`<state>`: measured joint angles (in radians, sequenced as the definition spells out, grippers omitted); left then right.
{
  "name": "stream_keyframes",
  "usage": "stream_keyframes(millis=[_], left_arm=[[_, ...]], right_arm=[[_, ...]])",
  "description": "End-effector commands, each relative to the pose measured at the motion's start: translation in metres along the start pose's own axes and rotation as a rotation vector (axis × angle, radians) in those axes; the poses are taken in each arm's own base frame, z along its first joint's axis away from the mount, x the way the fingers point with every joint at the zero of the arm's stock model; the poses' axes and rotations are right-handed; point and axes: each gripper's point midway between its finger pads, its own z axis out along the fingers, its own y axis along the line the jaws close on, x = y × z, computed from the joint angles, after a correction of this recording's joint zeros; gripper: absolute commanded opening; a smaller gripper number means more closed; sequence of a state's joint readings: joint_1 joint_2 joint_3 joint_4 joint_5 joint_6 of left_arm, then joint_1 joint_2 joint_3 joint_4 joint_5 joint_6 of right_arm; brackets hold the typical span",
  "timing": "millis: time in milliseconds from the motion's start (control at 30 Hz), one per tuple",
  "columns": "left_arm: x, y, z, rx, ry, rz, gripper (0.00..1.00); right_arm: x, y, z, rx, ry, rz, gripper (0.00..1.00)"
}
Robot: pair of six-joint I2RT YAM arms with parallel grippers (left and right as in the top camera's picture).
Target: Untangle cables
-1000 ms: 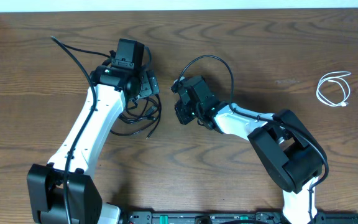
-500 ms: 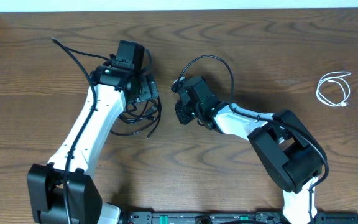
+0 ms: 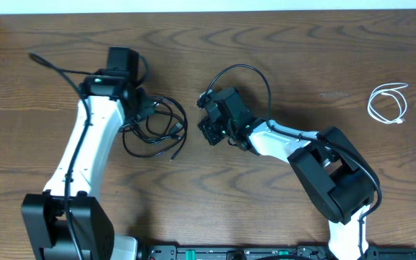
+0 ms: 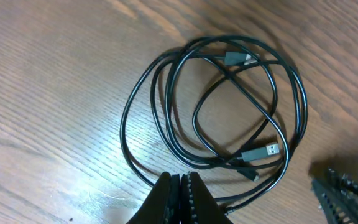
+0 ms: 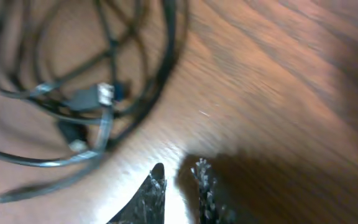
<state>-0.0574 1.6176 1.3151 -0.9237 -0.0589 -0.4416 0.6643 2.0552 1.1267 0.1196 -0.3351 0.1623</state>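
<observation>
Black cable lies in a loose, roundish coil left of the tabletop's centre, plugs inside the loops. Left gripper hovers closed over its edge strands. Right gripper, narrowly parted and empty, sits beside the coil. White cable loops near the right edge, with bare wood between.

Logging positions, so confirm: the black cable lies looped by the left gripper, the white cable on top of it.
Wrong: the overhead view shows the white cable alone, far to the right. The black cable does lie looped by the left gripper.
</observation>
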Motion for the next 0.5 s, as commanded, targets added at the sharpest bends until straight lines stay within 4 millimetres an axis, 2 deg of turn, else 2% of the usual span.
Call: stream_keyframes(millis=[0,133,200,333,433,467], left_arm=[[0.012,0.0,0.014,0.009,0.062,-0.024,0.08],[0.03,-0.017,0.03,0.103,0.144,-0.031,0.08],[0.033,-0.017,0.039,0.101,0.155,-0.031,0.11],[0.035,-0.018,0.055,0.093,0.163,-0.031,0.11],[0.03,-0.018,0.067,0.075,0.147,-0.029,0.12],[0.026,-0.016,0.071,0.06,0.132,-0.029,0.17]], right_arm=[[-0.002,0.022,0.002,-0.121,-0.001,0.063,0.15],[-0.005,0.025,0.002,-0.125,-0.01,0.073,0.16],[-0.004,0.025,0.002,-0.126,-0.008,0.073,0.16],[-0.004,0.025,0.002,-0.125,-0.009,0.072,0.18],[-0.003,0.025,0.003,-0.124,-0.004,0.069,0.19],[-0.002,0.025,0.003,-0.124,-0.002,0.067,0.19]])
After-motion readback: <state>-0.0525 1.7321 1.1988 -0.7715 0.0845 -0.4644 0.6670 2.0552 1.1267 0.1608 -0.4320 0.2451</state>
